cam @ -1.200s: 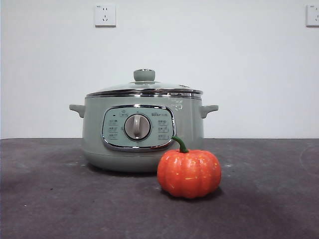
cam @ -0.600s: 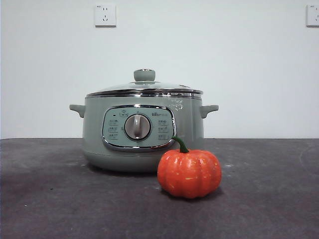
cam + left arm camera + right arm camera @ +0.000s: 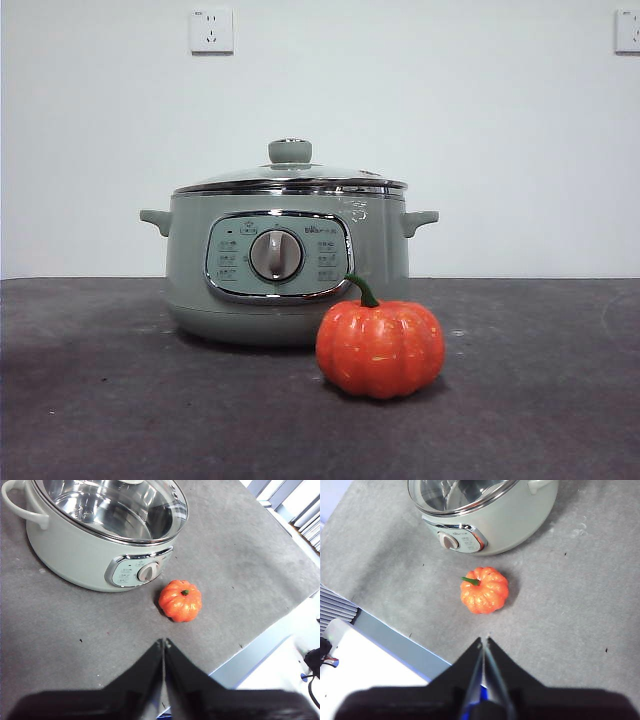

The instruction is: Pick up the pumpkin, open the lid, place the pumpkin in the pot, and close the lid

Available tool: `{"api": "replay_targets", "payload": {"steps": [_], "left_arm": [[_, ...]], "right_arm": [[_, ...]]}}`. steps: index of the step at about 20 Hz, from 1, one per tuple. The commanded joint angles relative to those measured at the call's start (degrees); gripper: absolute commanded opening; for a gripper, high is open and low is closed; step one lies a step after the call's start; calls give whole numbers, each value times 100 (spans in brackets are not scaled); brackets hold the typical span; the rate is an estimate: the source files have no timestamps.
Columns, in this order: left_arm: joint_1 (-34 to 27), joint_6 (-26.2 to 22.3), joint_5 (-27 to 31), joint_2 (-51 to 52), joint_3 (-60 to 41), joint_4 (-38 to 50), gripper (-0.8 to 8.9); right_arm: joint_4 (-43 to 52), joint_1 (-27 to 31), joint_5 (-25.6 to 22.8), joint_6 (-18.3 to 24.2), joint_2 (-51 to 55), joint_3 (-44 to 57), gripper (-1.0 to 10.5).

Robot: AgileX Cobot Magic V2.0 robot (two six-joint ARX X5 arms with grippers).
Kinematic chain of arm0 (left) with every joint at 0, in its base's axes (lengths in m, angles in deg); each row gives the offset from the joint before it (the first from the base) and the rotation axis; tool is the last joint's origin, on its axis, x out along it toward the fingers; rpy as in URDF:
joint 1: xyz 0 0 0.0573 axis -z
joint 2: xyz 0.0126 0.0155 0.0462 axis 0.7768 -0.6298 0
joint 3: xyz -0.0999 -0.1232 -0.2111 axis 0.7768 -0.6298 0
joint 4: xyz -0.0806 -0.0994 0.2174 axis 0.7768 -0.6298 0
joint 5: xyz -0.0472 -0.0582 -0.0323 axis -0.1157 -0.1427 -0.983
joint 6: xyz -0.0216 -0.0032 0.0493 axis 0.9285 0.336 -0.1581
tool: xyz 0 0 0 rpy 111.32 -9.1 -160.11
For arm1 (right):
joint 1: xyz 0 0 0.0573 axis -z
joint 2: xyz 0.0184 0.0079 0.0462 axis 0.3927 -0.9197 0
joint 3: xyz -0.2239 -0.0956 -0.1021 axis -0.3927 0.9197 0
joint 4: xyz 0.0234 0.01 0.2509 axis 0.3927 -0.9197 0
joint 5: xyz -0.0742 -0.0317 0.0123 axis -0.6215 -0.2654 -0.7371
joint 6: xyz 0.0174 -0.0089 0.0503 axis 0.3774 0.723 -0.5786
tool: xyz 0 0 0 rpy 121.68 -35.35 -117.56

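Observation:
The orange pumpkin [image 3: 380,348] with its green stem sits on the grey table, just in front of the pot [image 3: 285,265] and a little to its right. It also shows in the left wrist view [image 3: 180,600] and the right wrist view [image 3: 484,590]. The glass lid [image 3: 290,175] with its sage-green knob rests shut on the pot. My left gripper [image 3: 164,642] is shut and empty, high above the table short of the pumpkin. My right gripper [image 3: 484,640] is shut and empty, also above the table short of the pumpkin. Neither gripper shows in the front view.
The grey table top [image 3: 100,400] runs wide on both sides of the pot. The table's near edge shows in the wrist views [image 3: 260,645]. A white wall with two sockets [image 3: 211,30] stands behind.

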Motion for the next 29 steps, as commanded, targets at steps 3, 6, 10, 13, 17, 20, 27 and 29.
{"api": "replay_targets", "payload": {"steps": [3,6,10,13,17,20,27,29], "left_arm": [[-2,-107,-31,2,20,17,791],[-2,-109,-31,2,20,20,786],[-2,-107,-33,2,20,20,786],[-2,-107,-33,2,20,22,786],[-2,-44,-33,2,20,33,786],[-2,-46,-31,2,20,31,786],[-4,-46,-28,2,20,31,786],[-4,-46,-28,2,20,31,786]], "right_arm": [[28,-15,13,-114,9,-13,657],[28,-22,26,-116,7,-13,693],[31,-234,24,-157,-61,-13,693],[33,-730,0,-160,-337,-13,692],[365,-1565,-289,-157,-988,-13,692],[918,-2170,-957,-254,-1698,-13,692],[1915,-2798,-1834,-328,-2876,-13,693],[2087,-2916,-1987,-348,-3198,-13,694]]}}
